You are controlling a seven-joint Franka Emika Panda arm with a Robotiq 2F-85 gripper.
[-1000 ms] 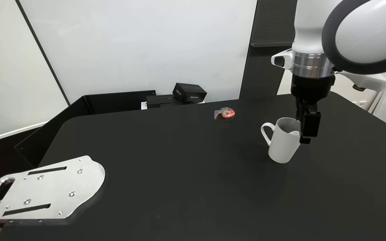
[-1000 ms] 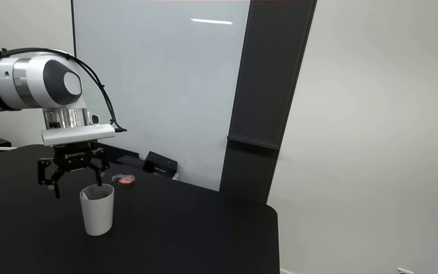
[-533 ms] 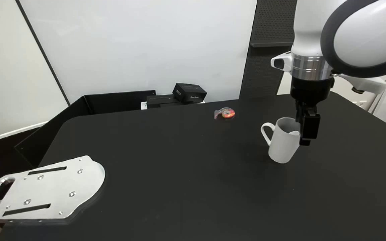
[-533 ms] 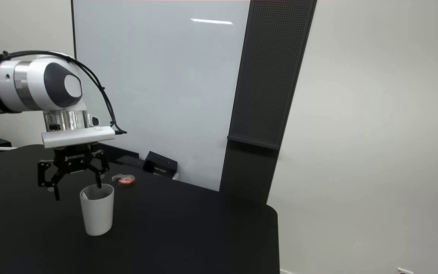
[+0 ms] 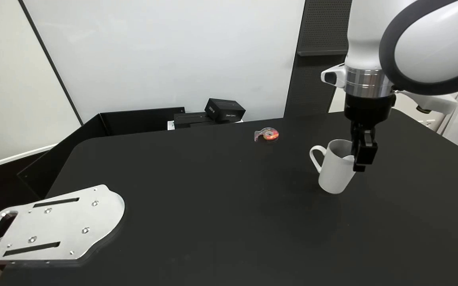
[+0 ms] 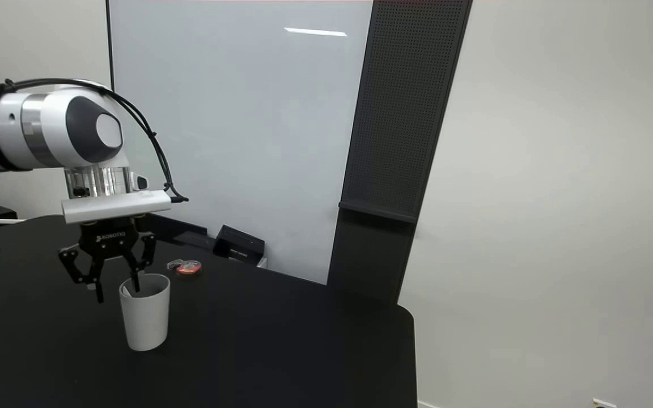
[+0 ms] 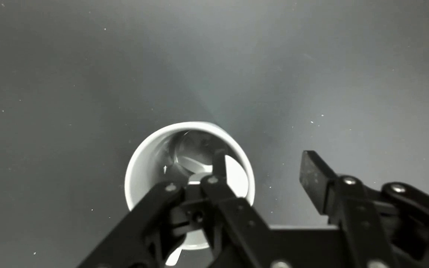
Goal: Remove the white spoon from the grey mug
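White spoon (image 7: 238, 176) leans in the mug (image 5: 334, 172), away from the surface's (image 5: 221, 206) edges, between your spread jaws, probably for pinching.

Claw (image 6: 118, 292) slightly lower, fingers (image 6: 136, 281) drawn closer together

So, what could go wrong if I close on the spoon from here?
The open claw has one finger over or in the mouth of the mug and the other outside, so closing may pinch the mug's wall along with the spoon and lift both. Also, only a little of the spoon shows near the rim in both exterior views; a shallow grip might let it slip.
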